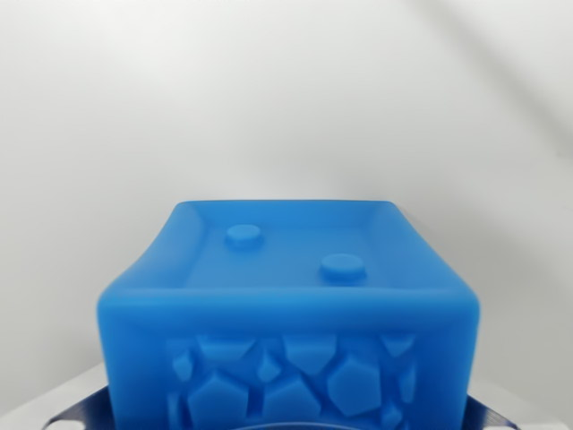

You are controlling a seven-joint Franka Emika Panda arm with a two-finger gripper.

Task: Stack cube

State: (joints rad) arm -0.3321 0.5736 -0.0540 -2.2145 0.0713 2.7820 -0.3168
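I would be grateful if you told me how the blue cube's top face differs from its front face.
The top face is smooth, with a raised rim and two round studs; the front face is covered in raised angular shapes. The top face shows whole, while the front face is cut by the frame's bottom edge. Both are the same blue.

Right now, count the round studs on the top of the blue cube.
2. Both sit on the recessed top of the blue cube: one stud toward the wrist view's left and farther back, the other stud to the right, nearer the camera.
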